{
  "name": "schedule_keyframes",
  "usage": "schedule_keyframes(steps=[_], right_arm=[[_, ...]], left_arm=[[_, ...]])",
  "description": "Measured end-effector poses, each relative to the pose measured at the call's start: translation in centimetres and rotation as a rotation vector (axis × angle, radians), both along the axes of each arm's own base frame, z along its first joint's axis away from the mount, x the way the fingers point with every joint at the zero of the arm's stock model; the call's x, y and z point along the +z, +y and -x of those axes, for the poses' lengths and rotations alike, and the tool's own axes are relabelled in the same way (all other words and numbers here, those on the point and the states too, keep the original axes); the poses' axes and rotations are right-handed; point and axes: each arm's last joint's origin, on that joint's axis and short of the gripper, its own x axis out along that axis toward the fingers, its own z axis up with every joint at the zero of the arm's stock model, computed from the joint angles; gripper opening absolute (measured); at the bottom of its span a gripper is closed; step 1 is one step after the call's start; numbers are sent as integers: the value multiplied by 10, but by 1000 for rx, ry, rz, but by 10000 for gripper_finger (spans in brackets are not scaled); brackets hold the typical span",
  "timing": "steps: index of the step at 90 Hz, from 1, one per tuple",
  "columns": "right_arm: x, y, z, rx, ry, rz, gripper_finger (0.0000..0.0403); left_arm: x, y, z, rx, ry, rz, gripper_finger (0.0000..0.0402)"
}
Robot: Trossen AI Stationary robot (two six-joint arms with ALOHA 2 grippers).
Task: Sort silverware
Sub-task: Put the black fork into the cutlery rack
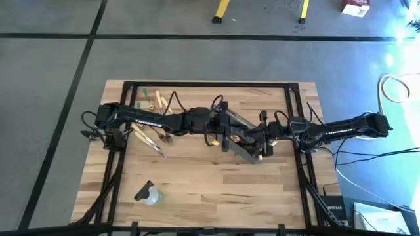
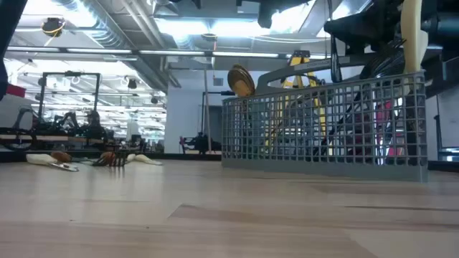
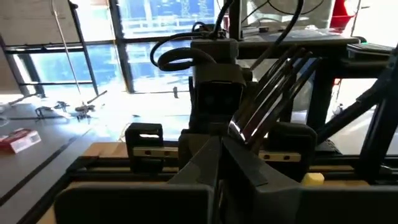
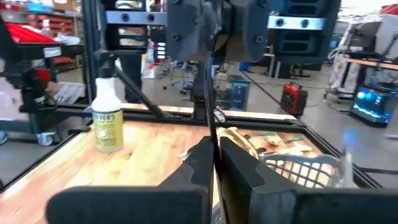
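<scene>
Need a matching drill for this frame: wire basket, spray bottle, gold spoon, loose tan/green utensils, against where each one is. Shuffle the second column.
Things:
1. wire basket
2. spray bottle
3. gold spoon
4. loose tan and green utensils

Places:
A. standing in the basket, bowl above its rim
B. top-left corner of the table in the high view
C. mid-table, under the ends of both arms
D. upright and alone, lower left in the high view

Pairs: 1-C, 2-D, 3-A, 4-B.

The left gripper and right gripper are both over the basket.
</scene>
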Motion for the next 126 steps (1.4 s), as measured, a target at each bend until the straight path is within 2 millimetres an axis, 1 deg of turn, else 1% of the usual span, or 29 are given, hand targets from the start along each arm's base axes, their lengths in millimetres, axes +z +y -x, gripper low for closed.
schedule_keyframes(steps=[24, 32, 48, 57, 70, 80, 85, 90, 95, 100, 104, 126], right_arm=[[-1, 0, 0, -10, 25, -7, 7], [-1, -1, 0, -31, 19, -31, 24], [-1, -3, 0, -81, 22, -71, 74], [-1, -3, 0, -108, 15, -122, 89], [5, -2, -2, -61, 21, -149, 91], [16, -2, -5, -44, 16, -149, 91], [19, -1, -6, -41, 30, -148, 89], [20, -1, -7, -41, 53, -147, 78], [23, -1, -7, -42, 64, -141, 56], [26, -1, -8, -34, 67, -140, 25], [27, -1, -8, -25, 65, -141, 11], [29, 0, -8, -4, 49, -158, 0]], left_arm=[[1, 0, 0, 6, -8, 13, 0], [2, -1, 0, 1, -17, 17, 0], [3, -2, 0, -10, -27, 29, 0], [3, -2, 0, -9, -28, 32, 0], [3, -2, 0, -5, -27, 35, 0], [2, -2, 0, -3, -26, 35, 0], [2, -2, 0, -3, -26, 35, 0], [2, -2, 0, -3, -26, 36, 0], [2, -2, 0, -3, -26, 36, 0], [2, -2, 0, -2, -26, 36, 0], [2, -2, 0, -3, -26, 36, 0], [2, -2, 0, 0, -24, 36, 0]])
